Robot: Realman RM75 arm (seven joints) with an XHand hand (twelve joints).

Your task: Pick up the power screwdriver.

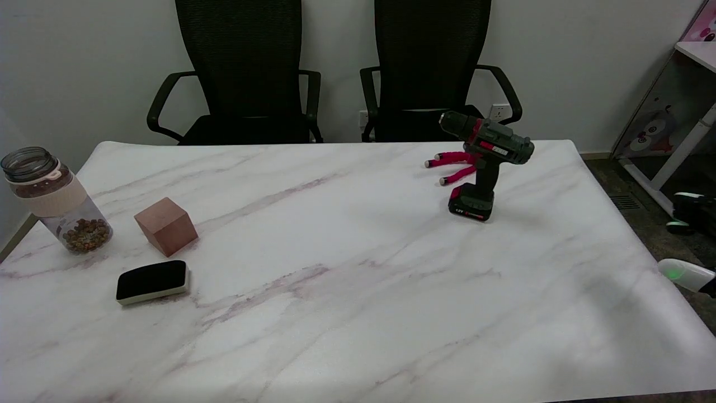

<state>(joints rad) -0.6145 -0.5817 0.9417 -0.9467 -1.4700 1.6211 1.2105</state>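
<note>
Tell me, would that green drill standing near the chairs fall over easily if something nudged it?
Probably yes. The power screwdriver stands upright on its small battery base with the bulky body overhanging on top, so a sideways push may tip it. It looks rigid and likely heavy for its size.

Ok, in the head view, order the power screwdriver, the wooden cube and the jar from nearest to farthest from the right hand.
1. power screwdriver, standing at the table's far right, nearest the right hand at the picture's right edge.
2. wooden cube, on the left side.
3. jar, at the far left edge.
</note>
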